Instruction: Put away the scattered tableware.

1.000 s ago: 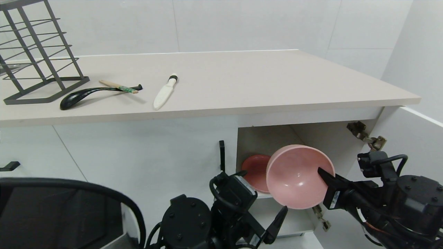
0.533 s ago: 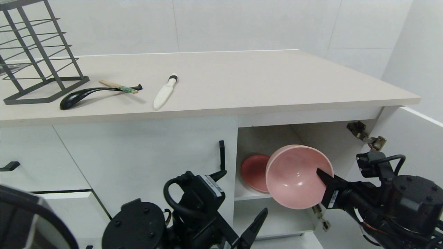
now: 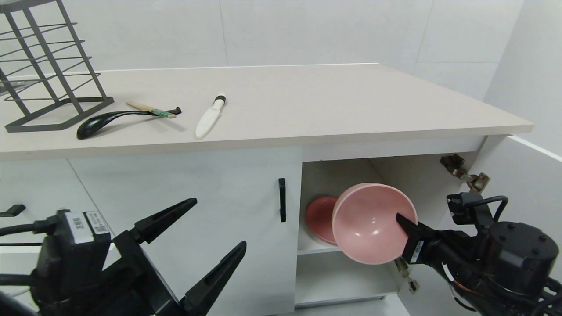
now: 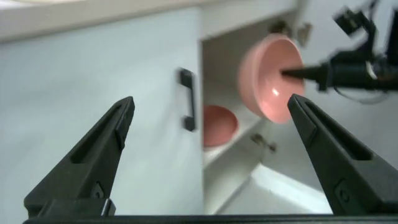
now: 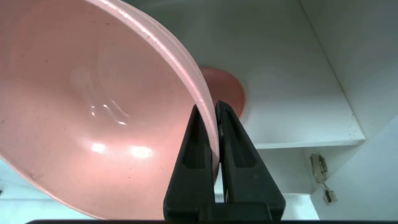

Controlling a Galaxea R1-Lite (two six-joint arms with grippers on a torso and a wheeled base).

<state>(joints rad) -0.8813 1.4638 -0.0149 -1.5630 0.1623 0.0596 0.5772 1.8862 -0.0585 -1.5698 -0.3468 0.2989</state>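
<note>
My right gripper [image 3: 401, 220] is shut on the rim of a large pink bowl [image 3: 371, 224], held tilted in front of the open cabinet [image 3: 421, 175]. The right wrist view shows its fingers [image 5: 229, 140] pinching the pink bowl [image 5: 93, 106] at the rim. A smaller pink dish [image 3: 319, 218] leans on the cabinet's upper shelf behind it. My left gripper [image 3: 217, 235] is open and empty, low before the closed cabinet door [image 3: 184, 206]. On the counter lie a black ladle [image 3: 109, 121], chopsticks [image 3: 150, 109] and a white knife [image 3: 210, 116].
A dark wire rack [image 3: 44, 66] stands at the counter's far left. The closed door carries a black handle [image 3: 282, 199]. The open door [image 3: 527, 175] swings out at the right, its hinges [image 3: 465, 172] showing. The lower shelf [image 3: 342, 276] is bare.
My left arm has swung left and up, its open fingers now in front of the closed door. The right gripper with the pink bowl has edged slightly left toward the cabinet.
</note>
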